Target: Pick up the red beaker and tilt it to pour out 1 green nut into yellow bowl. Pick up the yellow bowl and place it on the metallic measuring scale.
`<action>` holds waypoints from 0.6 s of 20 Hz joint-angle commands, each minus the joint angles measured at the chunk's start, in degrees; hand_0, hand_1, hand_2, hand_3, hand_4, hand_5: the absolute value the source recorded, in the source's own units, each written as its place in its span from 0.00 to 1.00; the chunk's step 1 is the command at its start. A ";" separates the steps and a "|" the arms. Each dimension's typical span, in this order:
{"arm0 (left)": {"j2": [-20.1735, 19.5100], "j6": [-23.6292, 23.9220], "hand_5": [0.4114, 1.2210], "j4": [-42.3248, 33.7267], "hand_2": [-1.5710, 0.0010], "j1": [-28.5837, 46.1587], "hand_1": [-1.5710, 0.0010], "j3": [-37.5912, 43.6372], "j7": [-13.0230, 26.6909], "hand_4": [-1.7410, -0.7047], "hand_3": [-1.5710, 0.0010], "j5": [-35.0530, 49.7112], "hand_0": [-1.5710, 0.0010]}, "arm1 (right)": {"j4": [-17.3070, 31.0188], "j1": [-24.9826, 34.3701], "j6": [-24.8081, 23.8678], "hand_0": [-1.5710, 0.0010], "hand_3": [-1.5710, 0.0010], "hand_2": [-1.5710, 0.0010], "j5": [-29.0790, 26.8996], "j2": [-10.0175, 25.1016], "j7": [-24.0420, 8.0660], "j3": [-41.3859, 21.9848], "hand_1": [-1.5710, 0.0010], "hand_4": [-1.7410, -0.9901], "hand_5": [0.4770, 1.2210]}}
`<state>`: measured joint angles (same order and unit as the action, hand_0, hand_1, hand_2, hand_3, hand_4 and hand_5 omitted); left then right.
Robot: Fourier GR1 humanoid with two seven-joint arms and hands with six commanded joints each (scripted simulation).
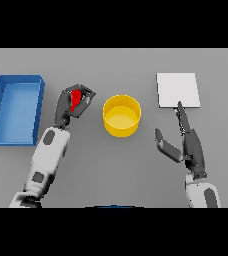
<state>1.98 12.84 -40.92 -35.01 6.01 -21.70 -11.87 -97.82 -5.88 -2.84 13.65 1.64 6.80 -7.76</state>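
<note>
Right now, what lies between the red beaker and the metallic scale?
In the head view, the yellow bowl sits between the red beaker, held in the left hand, and the metallic scale.

A blue bin (15,110) sits at the far left of the grey tabletop (116,165). It is a rectangular open container with raised walls, longer from front to back than it is wide, and its long sides slant a little, so the near end lies further left than the far end. The floor inside is a lighter blue than the walls, and nothing shows inside it. Its left wall runs close to the picture's left edge. The tabletop itself is a plain, even grey that fills the whole scene from side to side.
</note>
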 commanded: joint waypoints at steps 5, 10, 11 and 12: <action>-0.57 1.26 0.89 0.54 0.07 -1.45 0.07 0.79 -0.54 0.05 0.10 0.83 0.07 | 1.17 0.70 -0.50 1.00 1.00 1.00 0.82 0.73 -0.29 0.48 1.00 0.74 0.26; -4.08 -0.11 0.88 -5.20 0.02 -1.93 0.02 -2.68 2.59 0.02 0.03 -1.75 0.02 | 1.74 0.39 -1.90 1.00 1.00 1.00 3.06 0.89 0.99 0.04 1.00 0.83 0.24; -4.78 -0.18 0.89 -6.08 0.02 -2.68 0.02 -4.41 4.52 0.01 0.03 -3.55 0.02 | 1.36 0.50 -1.90 1.00 1.00 1.00 3.45 1.03 1.09 -0.17 1.00 0.84 0.24; -6.02 -0.81 0.89 -7.77 0.01 -2.49 0.01 -6.48 5.52 0.01 0.02 -5.51 0.01 | 1.53 0.30 -2.57 1.00 1.00 1.00 4.15 0.54 0.89 -0.47 1.00 0.85 0.24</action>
<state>-4.05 11.98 -48.71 -37.50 -0.44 -16.40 -17.30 -96.28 -5.58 -5.39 17.80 2.15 7.65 -8.25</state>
